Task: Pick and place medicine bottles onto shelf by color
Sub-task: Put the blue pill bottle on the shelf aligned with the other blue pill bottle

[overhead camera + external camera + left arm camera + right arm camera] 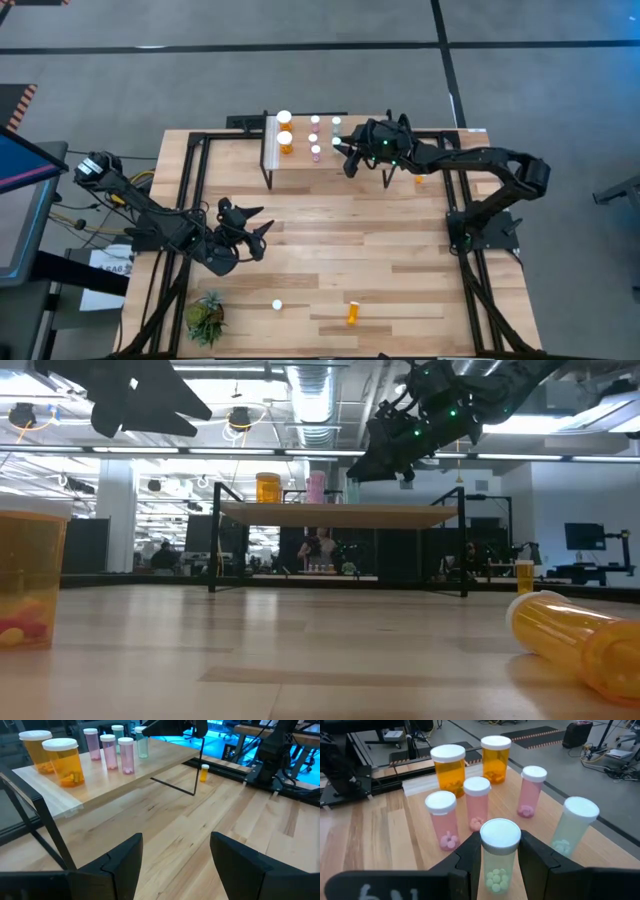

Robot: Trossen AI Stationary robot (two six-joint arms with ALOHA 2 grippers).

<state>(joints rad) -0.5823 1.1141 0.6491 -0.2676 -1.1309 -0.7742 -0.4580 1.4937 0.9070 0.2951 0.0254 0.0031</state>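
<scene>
The shelf (300,165) stands at the table's far middle. On it stand two orange medicine bottles (449,767), three pink ones (477,800) and a pale green one (572,827), all upright on their bases. My right gripper (500,865) reaches over the shelf's right part from the right and is shut on another pale green bottle (499,855). My left gripper (262,222) hangs open over the table's left middle, above bare wood, with nothing between its fingers (125,865). My right gripper pinches the pale green bottle's body (497,862), just below the white cap (500,834), between its two fingers. The fingers come nearly level from the table's right side, one on each side. The bottle is upright; its base shows between the fingers, but whether it rests on the shelf cannot be told.
On the table near the front edge an orange bottle (353,313) lies on its side, and a white-capped orange one (277,305) stands upright. A small orange bottle (420,180) stands right of the shelf. A potted plant (205,318) sits at the near left corner.
</scene>
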